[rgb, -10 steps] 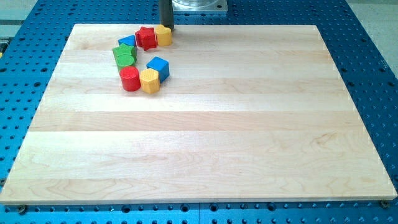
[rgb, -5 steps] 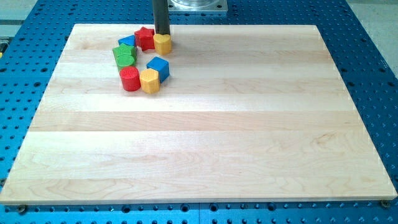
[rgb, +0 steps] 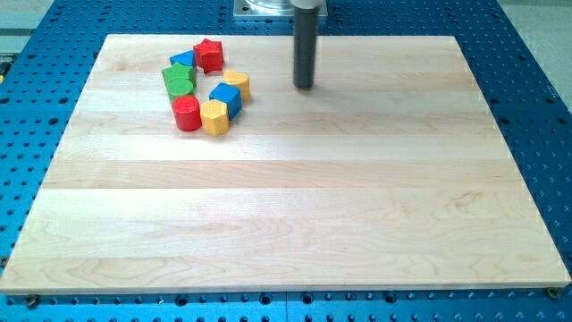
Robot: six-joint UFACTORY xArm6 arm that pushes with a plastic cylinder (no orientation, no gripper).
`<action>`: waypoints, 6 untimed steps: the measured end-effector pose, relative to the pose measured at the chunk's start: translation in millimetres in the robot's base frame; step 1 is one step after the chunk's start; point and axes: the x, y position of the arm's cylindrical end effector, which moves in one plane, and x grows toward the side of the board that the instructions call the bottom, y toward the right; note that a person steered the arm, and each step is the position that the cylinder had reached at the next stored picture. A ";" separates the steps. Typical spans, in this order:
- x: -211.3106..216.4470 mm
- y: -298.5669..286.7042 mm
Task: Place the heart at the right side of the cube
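The yellow heart (rgb: 238,83) lies against the upper right of the blue cube (rgb: 225,98), near the board's upper left. My tip (rgb: 305,87) rests on the wood to the right of the heart, well apart from it and from every other block.
A red star (rgb: 208,54) and a small blue block (rgb: 183,60) sit above the cube. Two green blocks (rgb: 179,80) lie to its left. A red cylinder (rgb: 186,114) and a yellow hexagon (rgb: 214,117) sit below it. The wooden board (rgb: 295,197) lies on a blue perforated table.
The yellow heart has slid down from beside the red star to the blue cube's upper right. My tip has left the heart and moved to the right.
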 end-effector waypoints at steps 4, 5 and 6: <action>-6.4 75.2; -57.3 30.0; -59.4 -53.7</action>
